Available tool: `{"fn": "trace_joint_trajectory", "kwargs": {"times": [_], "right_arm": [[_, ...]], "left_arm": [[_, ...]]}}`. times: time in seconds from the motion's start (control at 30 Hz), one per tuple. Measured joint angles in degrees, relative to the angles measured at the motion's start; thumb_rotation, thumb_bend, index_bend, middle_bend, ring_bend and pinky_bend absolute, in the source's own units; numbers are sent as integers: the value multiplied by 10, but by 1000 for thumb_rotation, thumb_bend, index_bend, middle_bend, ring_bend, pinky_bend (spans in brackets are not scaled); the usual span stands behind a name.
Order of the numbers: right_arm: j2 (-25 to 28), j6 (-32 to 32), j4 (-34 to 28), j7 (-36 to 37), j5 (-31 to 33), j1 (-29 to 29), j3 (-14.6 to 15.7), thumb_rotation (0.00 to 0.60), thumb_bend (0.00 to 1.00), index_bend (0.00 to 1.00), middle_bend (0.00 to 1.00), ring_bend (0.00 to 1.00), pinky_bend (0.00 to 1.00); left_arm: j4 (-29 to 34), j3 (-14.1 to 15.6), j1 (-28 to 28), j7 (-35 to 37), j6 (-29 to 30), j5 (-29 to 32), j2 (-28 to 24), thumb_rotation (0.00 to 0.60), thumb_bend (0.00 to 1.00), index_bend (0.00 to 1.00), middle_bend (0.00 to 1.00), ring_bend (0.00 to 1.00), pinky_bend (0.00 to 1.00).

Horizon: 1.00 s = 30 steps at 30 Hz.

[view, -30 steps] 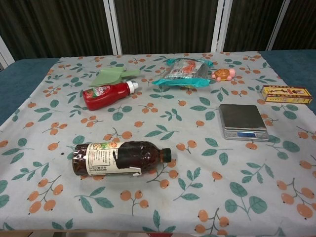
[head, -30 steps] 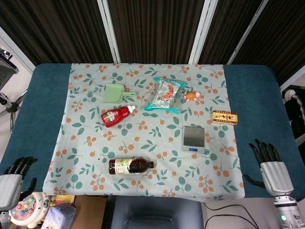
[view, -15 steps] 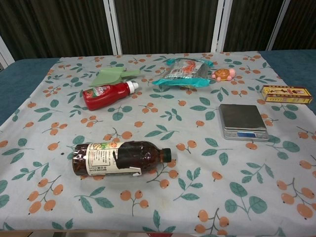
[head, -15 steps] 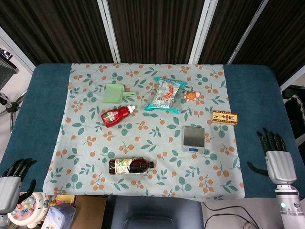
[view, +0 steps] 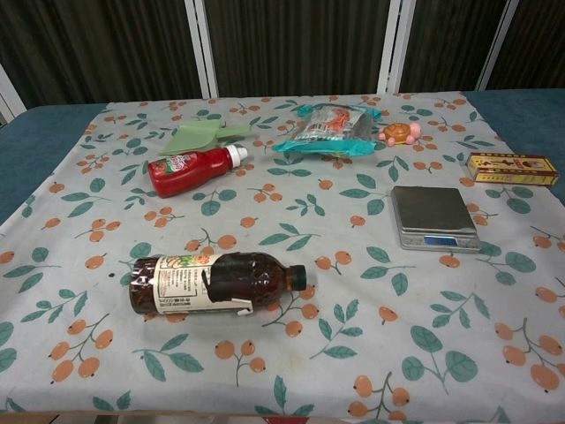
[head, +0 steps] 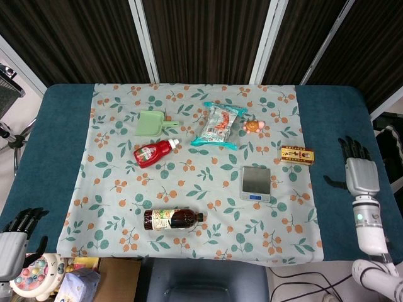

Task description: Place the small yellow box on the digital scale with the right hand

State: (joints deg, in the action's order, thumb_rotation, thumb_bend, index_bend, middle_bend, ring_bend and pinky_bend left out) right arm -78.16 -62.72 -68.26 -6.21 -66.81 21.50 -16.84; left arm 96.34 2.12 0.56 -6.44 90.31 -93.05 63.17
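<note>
The small yellow box point(head: 297, 154) point(view: 512, 169) lies flat near the right edge of the patterned cloth. The silver digital scale point(head: 255, 182) point(view: 435, 217) sits to its front left with nothing on its pan. My right hand point(head: 357, 170) hovers over the blue table to the right of the box, fingers spread and holding nothing. My left hand point(head: 12, 244) is at the lower left corner of the head view, off the table edge, fingers apart and holding nothing. Neither hand shows in the chest view.
On the cloth lie a dark bottle point(head: 172, 219) at the front, a ketchup bottle point(head: 154, 152), a green scoop point(head: 153, 123), a snack packet point(head: 219, 125) and an orange turtle toy point(head: 253, 126). Bags and toys point(head: 60, 277) sit below the table's front left.
My right hand has moved away from the front edge, up along the right side of the table toward the yellow box. The left hand has stayed in about the same place.
</note>
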Motion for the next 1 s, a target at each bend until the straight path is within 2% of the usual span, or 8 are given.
{"fn": "trace_joint_trajectory", "kwargs": {"times": [0.13,0.33,0.73,1.0], "right_arm": [[-41,54,86,-2,23,53,-15,600,310,190,168,114,231],[-94,128,179,1,45,108,-22,600,311,229,207,153,261],[-201,206,362,9,63,172,-19,600,313,316,285,231,320],[-253,264,451,34,57,201,-13,600,313,346,310,261,343]], "left_arm": [[-1,1,2,2,3,-1,0,600,436,237,194,159,368],[0,6,7,1,7,-6,-1,600,435,239,194,158,368],[-5,8,11,13,9,-6,-2,600,435,239,193,159,368],[-1,1,4,13,-3,6,-4,600,435,239,193,159,368]]}}
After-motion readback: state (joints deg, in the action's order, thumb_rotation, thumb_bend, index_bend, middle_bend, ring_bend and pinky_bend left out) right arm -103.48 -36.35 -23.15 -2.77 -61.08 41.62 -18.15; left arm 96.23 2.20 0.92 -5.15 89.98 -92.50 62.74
